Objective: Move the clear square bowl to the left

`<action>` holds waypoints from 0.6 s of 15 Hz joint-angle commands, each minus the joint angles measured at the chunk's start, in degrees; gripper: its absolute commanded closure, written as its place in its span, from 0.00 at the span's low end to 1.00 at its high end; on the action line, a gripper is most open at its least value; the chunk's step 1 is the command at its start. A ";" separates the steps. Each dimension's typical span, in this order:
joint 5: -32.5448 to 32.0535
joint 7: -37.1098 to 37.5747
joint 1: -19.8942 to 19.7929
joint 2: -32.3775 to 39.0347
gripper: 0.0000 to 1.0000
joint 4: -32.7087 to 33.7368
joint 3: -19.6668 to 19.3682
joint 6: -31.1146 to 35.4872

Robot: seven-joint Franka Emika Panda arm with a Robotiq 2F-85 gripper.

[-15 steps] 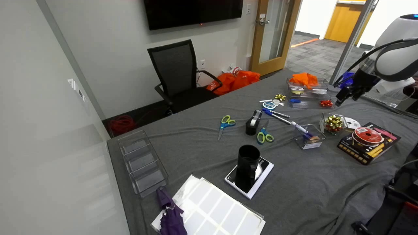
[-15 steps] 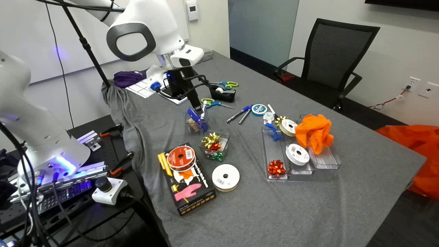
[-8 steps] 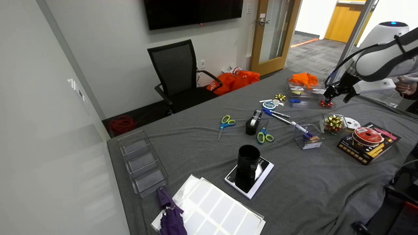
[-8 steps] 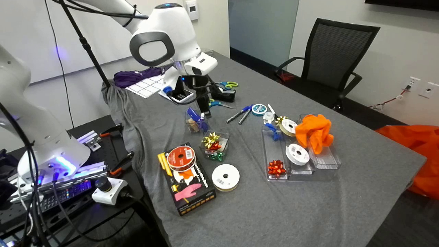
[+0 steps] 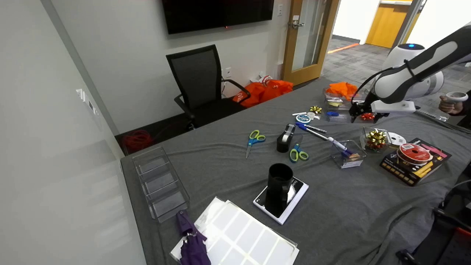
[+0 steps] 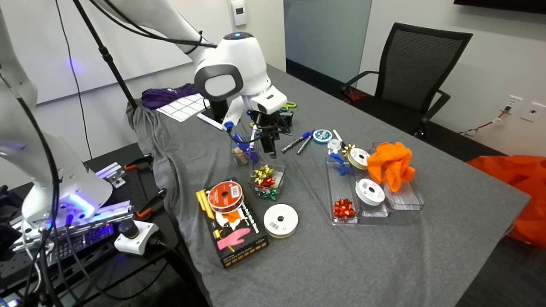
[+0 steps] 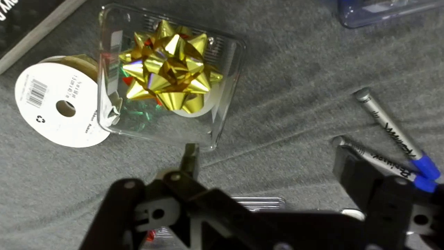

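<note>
A small clear square bowl (image 5: 364,139) holds gold, red and green gift bows. It stands on the grey cloth in both exterior views (image 6: 280,175) and fills the upper left of the wrist view (image 7: 156,126). A similar clear square dish (image 5: 340,161) with pens stands beside it, also in an exterior view (image 6: 235,157); its edge shows in the wrist view (image 7: 364,22). Which dish the task names I cannot tell. My gripper (image 5: 364,118) is open and empty, above the table near the bow-filled bowl (image 6: 272,154). In the wrist view the left fingertip overlaps the bowl's near edge (image 7: 267,152).
A white ribbon spool (image 7: 62,104) stands against the bow-filled bowl. A black box (image 6: 239,238) with a red spool (image 6: 225,196) lies close by. Two markers (image 7: 388,128) lie near the right finger. Clear tubs with an orange cloth (image 6: 390,164) stand farther off.
The arm and gripper have moved leftward in an exterior view, rightward and down in an exterior view, coming closer to the bow-filled bowl. A person's hand with a white cup has come into view.
</note>
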 commanded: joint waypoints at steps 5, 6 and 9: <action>0.21 4.07 3.18 9.96 0.00 6.54 -3.34 3.33; 0.14 4.20 3.51 10.46 0.00 6.73 -3.67 3.46; 0.00 3.77 4.06 11.25 0.00 6.73 -4.32 3.49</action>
